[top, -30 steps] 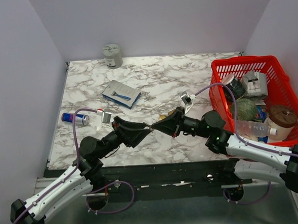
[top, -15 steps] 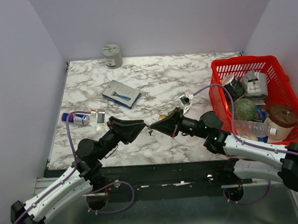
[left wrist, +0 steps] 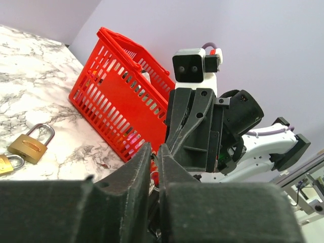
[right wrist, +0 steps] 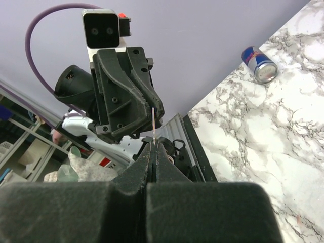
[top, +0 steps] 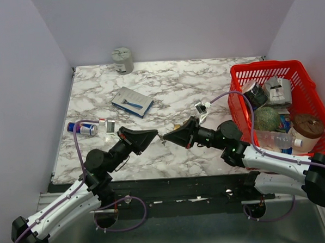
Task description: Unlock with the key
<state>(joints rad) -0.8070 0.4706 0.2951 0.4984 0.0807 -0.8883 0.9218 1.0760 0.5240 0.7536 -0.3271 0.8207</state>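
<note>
1. Farthest left on the marble tabletop [top: 177, 82], a blue can [top: 82, 128] lies on its side; a blue box [top: 132, 101] lies farther in.
2. Next, the left pincer [top: 155, 134] is held above the tabletop, pointing right. Its fingers [left wrist: 136, 167] stand nearly together with a thin slit between them; I cannot tell whether they pinch anything.
3. Centre: the key [right wrist: 153, 124], a thin blade seen edge-on, is in the air between the two pincers.
4. Facing it tip to tip, the right pincer [right wrist: 153, 147] is clamped together on the key.
5. Near the right pincer, a brass padlock [left wrist: 30, 144] lies on the tabletop, with a second padlock [left wrist: 4, 164] just beside it.
6. At the right edge stands a red basket [top: 266, 66], filled with assorted goods.
</note>
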